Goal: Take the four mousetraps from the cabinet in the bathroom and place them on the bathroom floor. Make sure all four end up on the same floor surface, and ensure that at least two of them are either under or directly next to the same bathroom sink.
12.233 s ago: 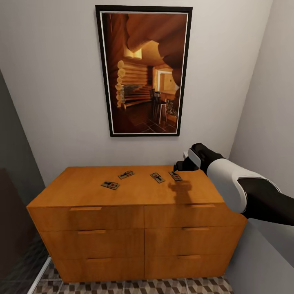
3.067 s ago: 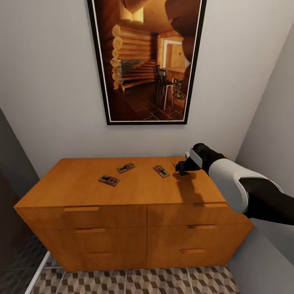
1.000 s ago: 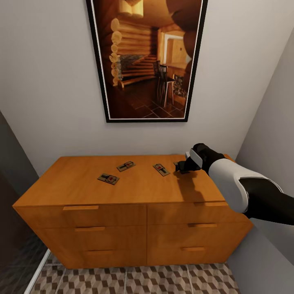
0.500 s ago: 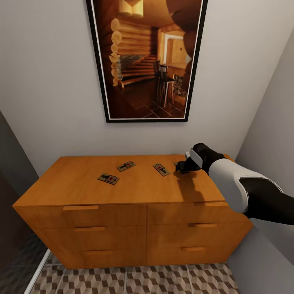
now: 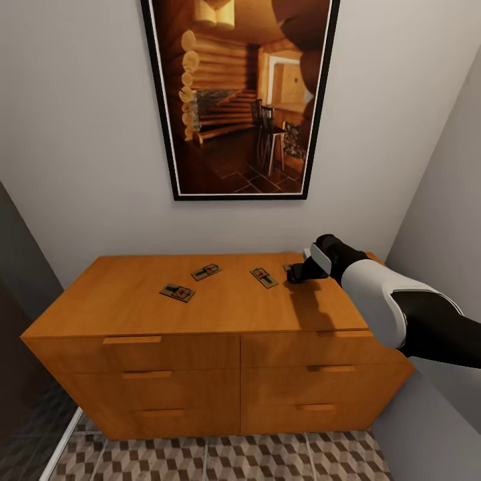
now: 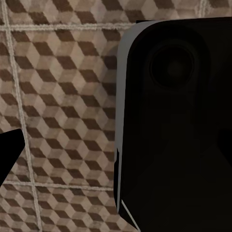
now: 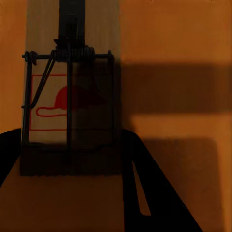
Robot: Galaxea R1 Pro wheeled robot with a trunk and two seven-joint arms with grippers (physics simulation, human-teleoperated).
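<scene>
Mousetraps lie scattered across the top of the orange-brown cabinet (image 5: 200,314), below a framed picture (image 5: 237,93) of a log-cabin interior. Three are plainly visible from the head camera: one (image 5: 177,292) toward the cabinet's left half, one (image 5: 206,272) behind it nearer the wall, and one (image 5: 264,277) right of centre. The fourth mousetrap (image 7: 70,104) sits at the cabinet's right rear, directly beneath the right tool (image 5: 298,272), which hangs low over the wood. From the right wrist camera, the trap's long axis runs straight ahead along the fingers' line, spring coil at the far end and red printed bait panel nearer; one dark finger (image 7: 150,193) shows beside the board and another at the opposite edge, so the tool appears closed on both its edges, with the trap gripped. The right arm is clearly the nearer one. The left wrist camera looks down at the cube-patterned bathroom floor (image 6: 63,121) past a dark housing; whether the left tool is spread or closed cannot be told.
</scene>
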